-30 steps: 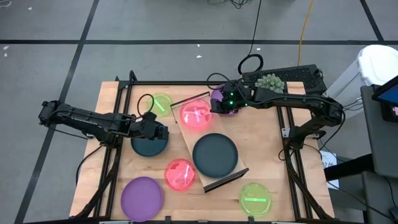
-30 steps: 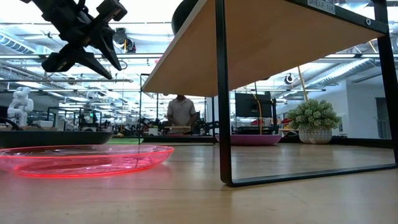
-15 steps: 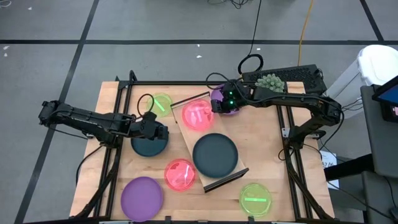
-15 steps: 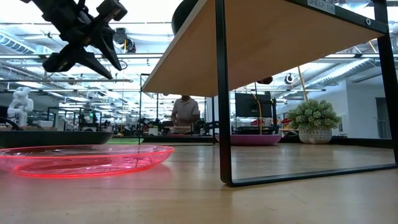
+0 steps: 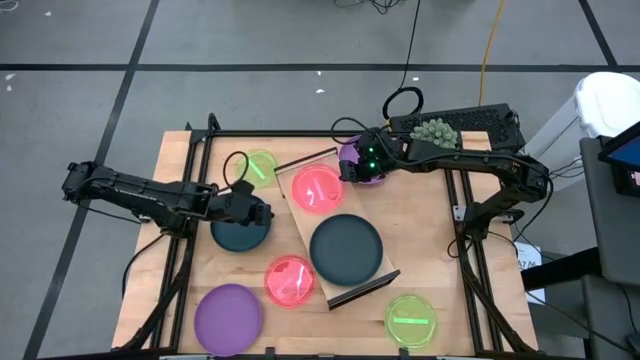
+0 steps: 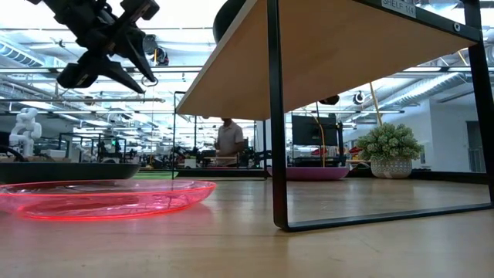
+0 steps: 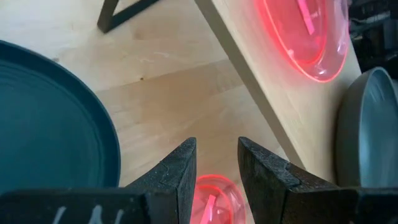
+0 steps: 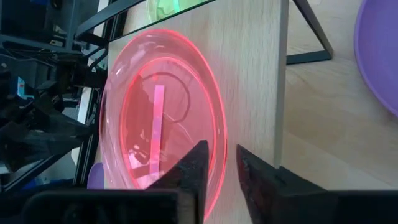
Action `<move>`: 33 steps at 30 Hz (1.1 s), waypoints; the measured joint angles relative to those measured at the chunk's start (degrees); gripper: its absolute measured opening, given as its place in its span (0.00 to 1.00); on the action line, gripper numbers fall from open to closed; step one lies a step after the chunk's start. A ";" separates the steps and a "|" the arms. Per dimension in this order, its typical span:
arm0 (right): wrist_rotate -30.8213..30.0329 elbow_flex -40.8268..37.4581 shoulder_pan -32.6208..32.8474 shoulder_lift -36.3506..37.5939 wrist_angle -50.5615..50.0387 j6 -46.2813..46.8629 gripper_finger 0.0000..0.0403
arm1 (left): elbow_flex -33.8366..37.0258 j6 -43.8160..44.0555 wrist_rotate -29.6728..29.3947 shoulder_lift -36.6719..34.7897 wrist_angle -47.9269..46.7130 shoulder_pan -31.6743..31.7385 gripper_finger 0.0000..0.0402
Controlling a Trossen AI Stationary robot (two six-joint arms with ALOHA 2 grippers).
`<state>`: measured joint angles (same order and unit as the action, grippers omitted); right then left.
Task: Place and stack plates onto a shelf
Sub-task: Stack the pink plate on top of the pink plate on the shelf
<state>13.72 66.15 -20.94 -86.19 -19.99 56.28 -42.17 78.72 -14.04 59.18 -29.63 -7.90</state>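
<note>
1. Tabletop [image 5: 420, 230] of light wood carries everything; both arms reach in over it, 1 from each side.
2. Shelf [image 5: 305, 225] lies diagonally across the table's middle, with a dark rail at each short end.
3. Dark plate on shelf [image 5: 346, 250] sits flat on the half of the board nearer the front rail.
4. Dark plate on table [image 5: 235, 237] lies just beside the shelf on the left arm's side, partly under that arm's wrist.
5. Front purple plate [image 5: 228, 318] lies at the table's front-left corner, well apart from the shelf.
6. Rear purple plate [image 8: 379, 50] lies on the table just past the shelf's rear end, mostly hidden under the right arm in the high view.
7. Pink plate on shelf [image 5: 318, 187] rests flat on the rear half of the board, near the dark plate there but not touching it.
8. Pink plate on table [image 5: 290, 280] lies just beside the shelf's left edge.
9. Rear green plate [image 5: 260, 165] sits near the shelf's rear rail; front green plate [image 5: 410, 320] sits near the table's front-right corner.
10. Right gripper [image 8: 219, 163] is at the rim of the pink plate on shelf; it is opening to release the rim.
11. Left gripper [image 7: 214, 149] hovers over bare table between the dark plate on table and the shelf, released, jaws apart, nothing between them.
</note>
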 joint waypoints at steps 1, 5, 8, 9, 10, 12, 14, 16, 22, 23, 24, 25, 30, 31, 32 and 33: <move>0.00 0.00 0.02 0.01 -0.03 0.06 0.20 | 0.00 -0.02 0.55 0.00 -0.04 0.00 0.30; -0.04 -0.04 -0.07 0.85 -0.04 0.47 0.27 | 0.00 0.11 1.47 0.00 -0.13 0.00 0.30; -0.10 -0.04 -0.17 2.13 -0.26 0.57 0.30 | 0.00 1.53 2.06 0.00 -0.21 0.00 0.30; -0.11 -0.04 -0.24 2.71 -0.47 0.89 0.30 | 0.00 1.75 2.22 0.00 -0.20 -0.10 0.30; -0.13 -0.04 -0.25 3.25 -0.83 1.05 0.30 | 0.00 1.74 2.53 0.00 -0.19 -0.27 0.30; -0.17 -0.04 -0.27 4.44 -1.92 1.08 0.31 | 0.00 1.49 2.73 0.00 -0.19 -0.83 0.30; -0.20 -0.04 -0.27 5.48 -3.13 0.78 0.30 | 0.00 1.48 3.73 0.00 -0.18 -1.41 0.30; -0.19 -0.04 -0.25 6.77 -4.04 0.11 0.30 | 0.00 0.74 5.54 0.00 0.26 -2.18 0.30; -0.26 -0.04 -0.36 10.36 -6.34 -3.54 0.30 | 0.00 -7.30 11.38 0.09 1.56 -6.06 0.30; -0.28 -0.04 -0.38 10.88 -6.46 -4.12 0.30 | 0.00 -7.76 11.82 0.11 1.54 -6.79 0.31; -0.28 -0.04 -0.44 11.37 -6.75 -4.61 0.30 | 0.00 -7.75 12.28 0.11 1.41 -7.43 0.31; -0.28 -0.04 -0.44 11.85 -6.90 -4.95 0.30 | 0.00 -7.32 12.60 0.11 1.25 -7.88 0.32; -0.20 -0.04 -0.44 13.46 -7.79 -6.43 0.30 | 0.00 -1.54 13.02 0.11 0.96 -9.84 0.44; -0.20 -0.04 -0.44 13.74 -7.93 -6.46 0.30 | 0.00 -0.51 13.05 0.13 0.95 -10.22 0.46; -0.14 -0.04 -0.44 14.00 -8.25 -6.71 0.30 | 0.00 0.52 13.11 0.38 1.03 -10.60 0.49; -0.09 -0.04 -0.34 14.38 -8.60 -7.24 0.30 | 0.00 1.42 13.12 0.73 1.35 -10.98 0.51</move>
<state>13.62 66.11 -21.29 -71.81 -28.58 49.04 -42.17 80.14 -0.93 59.91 -28.28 -18.88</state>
